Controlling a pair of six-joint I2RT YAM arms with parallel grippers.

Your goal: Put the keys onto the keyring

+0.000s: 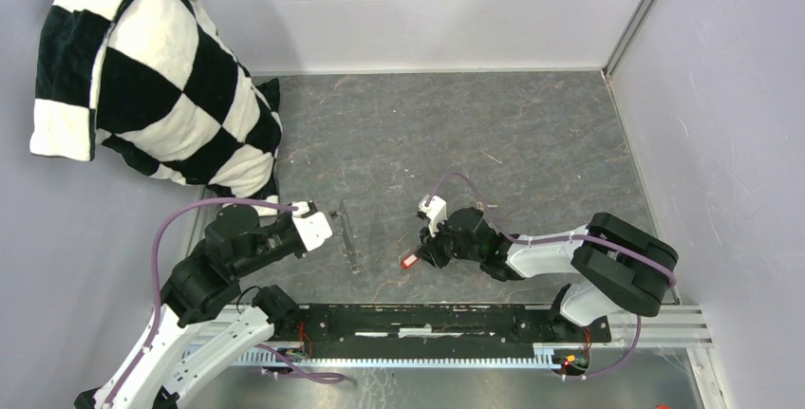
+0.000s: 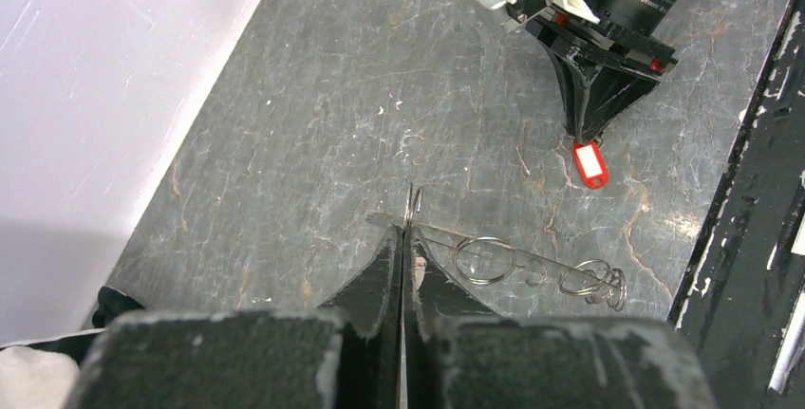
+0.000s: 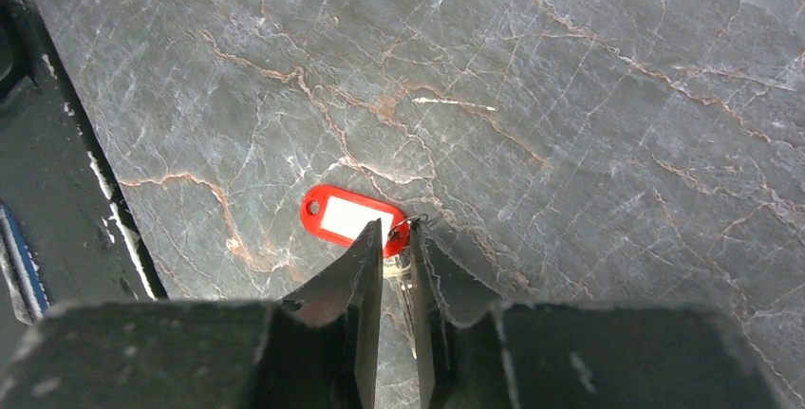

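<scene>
A dark grey marbled tabletop (image 1: 456, 134), veined in rust and white, lies between 3 pale lilac-grey walls (image 1: 427, 1). A black-and-white chequered cloth (image 1: 152, 77) hangs at the far left corner. An aluminium post (image 1: 642, 10) runs up the far right corner. Light is even, soft.

Left arm (image 1: 228, 248) reaches in from the lower left, forearm pointing right. Left gripper (image 2: 406, 231) is pinched tight on the keyring (image 1: 350, 238). Right arm (image 1: 551, 255) is folded, forearm pointing left. Right gripper (image 3: 397, 243) is tipped downward, jaws almost together (thin gap, metal of the red-tagged key (image 3: 347, 216) between them, grip unclear).
</scene>
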